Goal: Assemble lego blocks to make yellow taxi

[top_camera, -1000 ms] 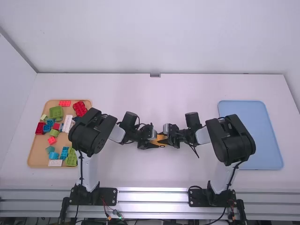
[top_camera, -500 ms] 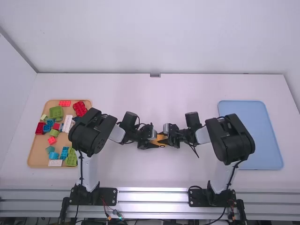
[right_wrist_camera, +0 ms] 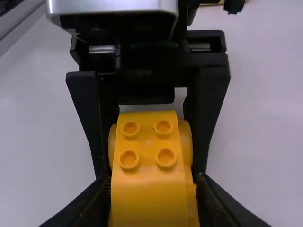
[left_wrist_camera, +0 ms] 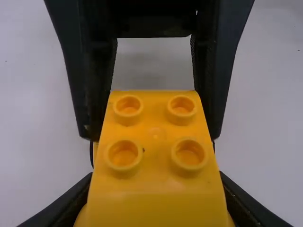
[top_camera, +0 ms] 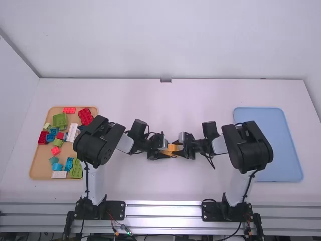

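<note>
The left gripper (right_wrist_camera: 151,173) was clamped on the yellow blocks (left_wrist_camera: 157,203), which ran straight out toward the right gripper (left_wrist_camera: 152,134) (its hold, I couldn't tell)!

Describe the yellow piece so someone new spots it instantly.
On the white table, between the tan tray and the blue tray, find where the left gripper and right gripper meet. The yellow piece is between them. Four round studs and a bright yellow colour set it apart from the black grippers.

White table (top_camera: 130,100), tan tray (top_camera: 40,163) at left, blue tray (top_camera: 286,150) at right
</note>
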